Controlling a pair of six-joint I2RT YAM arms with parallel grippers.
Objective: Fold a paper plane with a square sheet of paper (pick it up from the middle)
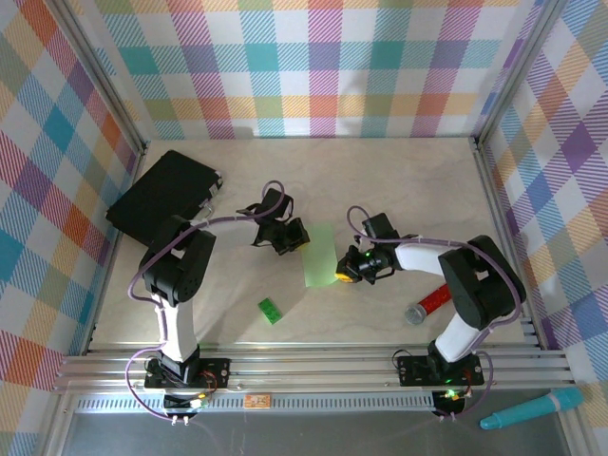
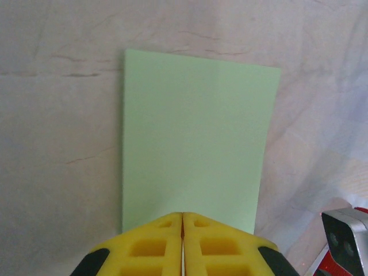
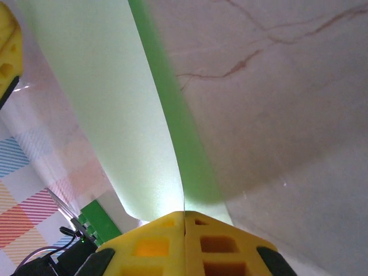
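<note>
Paper sheet (image 1: 321, 255), thin pale-green, mid-table: right claw (image 3: 184, 218) pinches one edge, left claw (image 2: 182, 217) closed at opposite edge; open tabletop (image 1: 380, 180) around.

The square sheet of paper (image 1: 321, 255) is thin, matte, plain and pale green. It appears as a narrow rectangle lying near the middle of the surface (image 1: 380, 180). 1 side curves up off the surface, with darker green shade beneath it.
</note>
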